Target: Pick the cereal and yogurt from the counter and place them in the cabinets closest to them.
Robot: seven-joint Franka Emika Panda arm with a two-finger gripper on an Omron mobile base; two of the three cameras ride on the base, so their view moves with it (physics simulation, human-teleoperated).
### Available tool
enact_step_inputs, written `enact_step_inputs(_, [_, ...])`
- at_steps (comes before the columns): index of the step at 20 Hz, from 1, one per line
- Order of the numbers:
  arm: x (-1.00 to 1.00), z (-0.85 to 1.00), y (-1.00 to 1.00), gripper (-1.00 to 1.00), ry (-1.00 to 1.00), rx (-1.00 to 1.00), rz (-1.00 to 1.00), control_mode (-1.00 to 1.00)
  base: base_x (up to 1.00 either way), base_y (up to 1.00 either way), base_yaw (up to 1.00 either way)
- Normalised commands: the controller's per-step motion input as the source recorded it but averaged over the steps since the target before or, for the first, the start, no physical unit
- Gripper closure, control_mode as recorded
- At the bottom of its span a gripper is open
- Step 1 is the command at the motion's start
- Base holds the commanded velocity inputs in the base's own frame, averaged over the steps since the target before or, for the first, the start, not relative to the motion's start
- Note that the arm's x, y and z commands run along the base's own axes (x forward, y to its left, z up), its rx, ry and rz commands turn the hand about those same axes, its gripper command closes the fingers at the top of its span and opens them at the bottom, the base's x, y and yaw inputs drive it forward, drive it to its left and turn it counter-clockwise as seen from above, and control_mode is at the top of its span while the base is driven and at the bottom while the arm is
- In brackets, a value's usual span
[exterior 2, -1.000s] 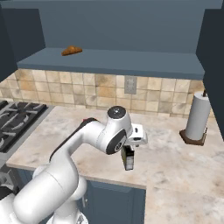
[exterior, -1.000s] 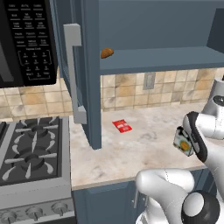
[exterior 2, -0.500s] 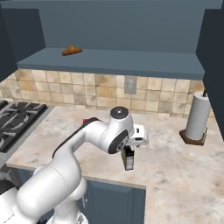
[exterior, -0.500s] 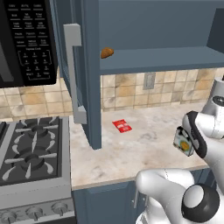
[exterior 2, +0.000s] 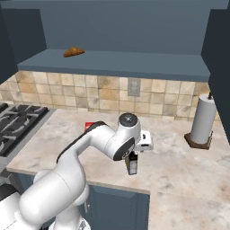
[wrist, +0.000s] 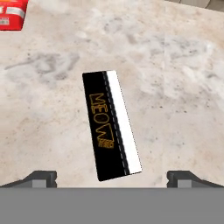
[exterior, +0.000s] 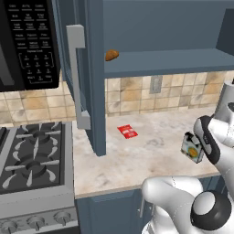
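cereal (exterior: 192, 147) stands on the surface (exterior: 151, 155) near its front edge, not yet lifted | pincer (wrist: 111, 179) wide open right above it | yogurt not seen | cabinets (exterior 2: 112, 60) wait

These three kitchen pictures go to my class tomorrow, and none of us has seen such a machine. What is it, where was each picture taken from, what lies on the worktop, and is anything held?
The machine is a white robot arm on a drivable base in a simulated kitchen. Two pictures come from cameras behind the arm, left and right. The third looks down from the hand itself, with the gripper open and holding nothing. Just below it stands the cereal box, seen from the top in the hand view as a black and white strip. On the beige counter also lie a flat red packet and, to the right, a paper towel roll. Above, the cabinets stand open, with a small brown item on the shelf.
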Motion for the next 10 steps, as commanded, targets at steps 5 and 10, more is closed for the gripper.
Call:
enact_step_inputs(5, [0.00, -0.01, 0.00, -1.00, -0.02, 0.00, 0.04, -1.00, 0.00, 0.00, 0.00])
enact_step_inputs(10, [0.00, -0.05, 0.00, -1.00, -0.01, 0.00, 0.03, -1.00, 0.00, 0.00, 0.00])
